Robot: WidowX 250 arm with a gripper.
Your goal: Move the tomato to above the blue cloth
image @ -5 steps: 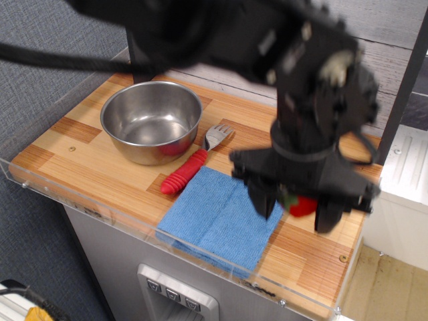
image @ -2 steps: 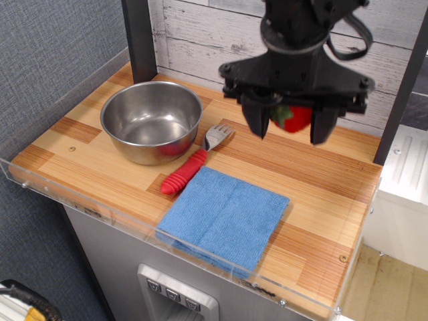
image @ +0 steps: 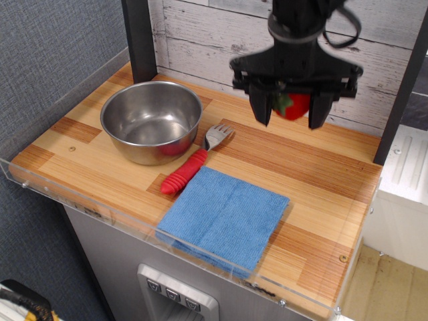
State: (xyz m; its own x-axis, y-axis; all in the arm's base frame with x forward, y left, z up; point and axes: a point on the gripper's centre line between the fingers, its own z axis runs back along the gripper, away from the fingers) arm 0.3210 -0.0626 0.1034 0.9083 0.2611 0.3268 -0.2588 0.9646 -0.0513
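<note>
The tomato [image: 292, 105], a small red toy fruit with a green cap, sits between the two black fingers of my gripper [image: 289, 108]. The gripper is shut on it and holds it in the air over the back right of the wooden table. The blue cloth [image: 224, 216] lies flat and folded near the front edge, below and to the left of the gripper. The tomato is well above the table and farther back than the cloth.
A steel bowl [image: 151, 120] stands at the back left. A fork with a ribbed red handle [image: 190, 166] lies between the bowl and the cloth. A clear plastic rim [image: 80, 200] runs along the front and left. A black post [image: 139, 39] stands behind the bowl.
My gripper has moved back and slightly up from the cloth's right edge to over the back of the table, carrying the tomato with it and drifting slightly right.
</note>
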